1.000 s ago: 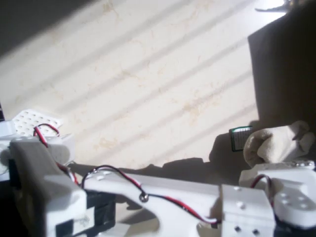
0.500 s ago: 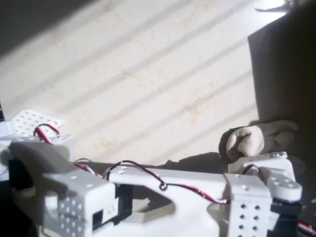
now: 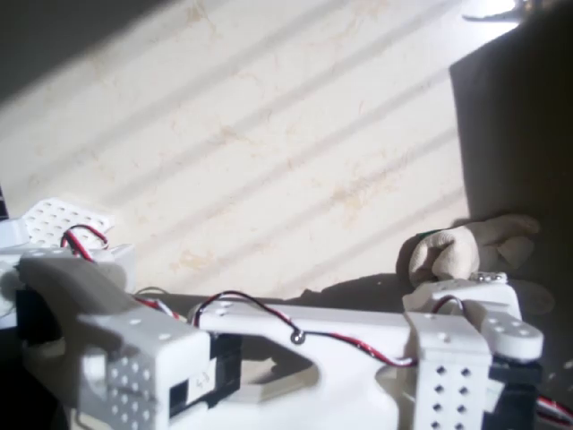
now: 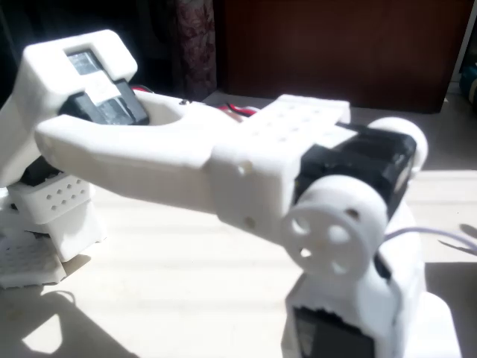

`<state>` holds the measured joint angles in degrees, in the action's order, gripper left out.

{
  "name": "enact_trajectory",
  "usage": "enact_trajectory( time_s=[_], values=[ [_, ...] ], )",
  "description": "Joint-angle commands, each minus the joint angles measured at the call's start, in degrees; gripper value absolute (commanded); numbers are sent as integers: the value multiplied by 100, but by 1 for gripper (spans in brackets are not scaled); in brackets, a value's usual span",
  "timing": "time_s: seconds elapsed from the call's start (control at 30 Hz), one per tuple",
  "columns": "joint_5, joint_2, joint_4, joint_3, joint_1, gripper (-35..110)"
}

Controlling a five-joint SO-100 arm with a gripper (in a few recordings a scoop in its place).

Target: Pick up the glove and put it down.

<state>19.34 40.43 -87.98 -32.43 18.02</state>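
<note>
The cream glove lies bunched at the right of the sunlit table in the overhead view, a thin green edge showing at its upper left. My arm reaches along the bottom of that view. The gripper's white housing sits over the glove's lower edge, and the fingers are hidden beneath it, so their state cannot be read. In the fixed view the white forearm and the black wrist motor block the foreground.
A white perforated base block stands at the left, also seen as the perforated base. A dark shadowed patch covers the table's right side. Sunlit pale table stretches across the middle. A dark wall runs behind.
The arm's wrist has swung in over the glove. The glove has shifted left and bunched up, now covering the spot where a small green-and-white card showed a second ago.
</note>
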Motion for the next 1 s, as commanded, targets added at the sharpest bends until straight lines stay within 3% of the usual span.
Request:
enact_trajectory(
  time_s=[0.0, 0.23, 0.47, 0.73, 0.97],
  values=[
    [35, 633, -114, 70, -18, 26],
    [-18, 1687, -149, 53, -105, 26],
    [-44, 2408, -624, 97, -1055, 26],
    [-668, 2171, -554, 44, -2531, 26],
    [-747, 1099, -53, 105, -2663, 26]
  ],
)
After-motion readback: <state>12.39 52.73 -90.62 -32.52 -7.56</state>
